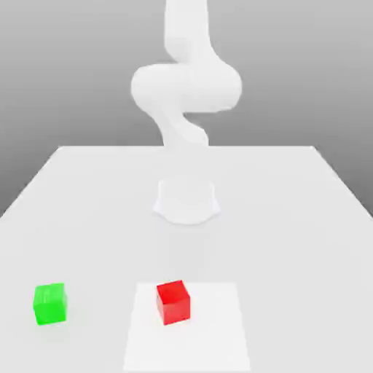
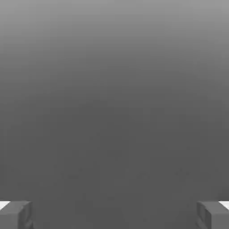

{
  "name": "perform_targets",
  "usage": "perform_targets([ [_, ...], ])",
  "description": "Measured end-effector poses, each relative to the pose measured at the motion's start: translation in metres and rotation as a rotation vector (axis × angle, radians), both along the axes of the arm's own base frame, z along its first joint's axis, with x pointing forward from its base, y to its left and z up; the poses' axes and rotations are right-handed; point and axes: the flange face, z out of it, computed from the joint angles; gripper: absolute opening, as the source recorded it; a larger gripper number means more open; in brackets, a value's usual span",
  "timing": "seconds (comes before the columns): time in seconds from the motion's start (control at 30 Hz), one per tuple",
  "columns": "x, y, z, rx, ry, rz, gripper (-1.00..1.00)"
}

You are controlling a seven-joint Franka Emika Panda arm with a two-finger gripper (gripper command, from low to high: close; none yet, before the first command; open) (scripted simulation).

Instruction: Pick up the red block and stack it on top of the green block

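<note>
On the exterior view's left, the green block (image 1: 49,303) is seen resting on the white desk (image 1: 291,218), near its front edge. To its right, well apart from it, the red block (image 1: 173,301) is set on a paler square patch (image 1: 218,328) of the desk. Behind both, the white arm (image 1: 186,87) is raised from its round base (image 1: 186,201). In the hand view, the gripper (image 2: 114,214) is shown spread wide, its two grey fingertips (image 2: 15,214) set at opposite edges with nothing held between.

Red block (image 1: 173,301), green block (image 1: 50,304), white table (image 1: 291,218).
</note>
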Motion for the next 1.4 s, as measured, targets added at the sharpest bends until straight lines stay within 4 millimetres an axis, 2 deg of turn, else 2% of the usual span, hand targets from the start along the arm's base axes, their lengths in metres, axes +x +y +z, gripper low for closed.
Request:
perform_targets([
  [0.23,0.055,-0.001,-0.101,-0.037,0.148,-0.242,0.00],
  [0.43,0.082,-0.019,-0.194,-0.035,0.264,-0.424,0.00],
  [0.63,0.088,-0.040,-0.284,0.002,0.371,-0.587,0.00],
  [0.87,0.073,-0.055,-0.373,0.090,0.478,-0.754,0.00],
  [1.0,0.058,-0.058,-0.413,0.163,0.527,-0.844,0.00],
  [1.13,0.042,-0.054,-0.443,0.251,0.566,-0.924,0.00],
  [1.27,0.026,-0.049,-0.461,0.357,0.592,-1.008,0.00],
  [1.4,0.013,-0.038,-0.469,0.472,0.606,-1.077,0.00],
])
